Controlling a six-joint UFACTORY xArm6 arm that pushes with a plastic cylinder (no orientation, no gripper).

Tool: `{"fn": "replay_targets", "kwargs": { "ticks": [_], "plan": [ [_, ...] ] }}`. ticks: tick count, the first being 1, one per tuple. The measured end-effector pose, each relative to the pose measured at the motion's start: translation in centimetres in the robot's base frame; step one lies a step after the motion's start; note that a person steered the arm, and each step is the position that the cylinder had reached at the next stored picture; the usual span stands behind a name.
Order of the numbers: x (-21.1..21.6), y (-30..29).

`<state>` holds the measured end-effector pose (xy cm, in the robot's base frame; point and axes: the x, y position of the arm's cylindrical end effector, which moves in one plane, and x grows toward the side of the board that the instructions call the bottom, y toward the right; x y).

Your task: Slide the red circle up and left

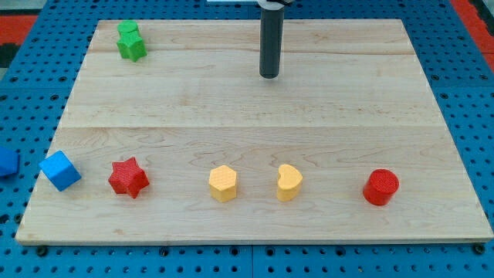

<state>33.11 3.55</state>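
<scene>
The red circle (380, 187) is a short red cylinder standing near the view's bottom right of the wooden board (255, 116). My tip (268, 76) is the lower end of a dark rod near the view's top centre. It is far up and to the left of the red circle and touches no block.
Along the bottom stand a blue cube (59, 170), a red star (128, 177), a yellow hexagon (222, 183) and a yellow heart (289, 182). A green star (130, 41) sits at the top left. Another blue block (7, 161) lies off the board at the left edge.
</scene>
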Motion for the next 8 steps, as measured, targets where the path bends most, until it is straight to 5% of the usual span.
{"fn": "replay_targets", "kwargs": {
  "ticks": [2, 4, 6, 8],
  "plan": [
    [1.1, 2.7],
    [14.0, 24.9],
    [25.1, 15.0],
    [23.2, 14.3]
  ]
}}
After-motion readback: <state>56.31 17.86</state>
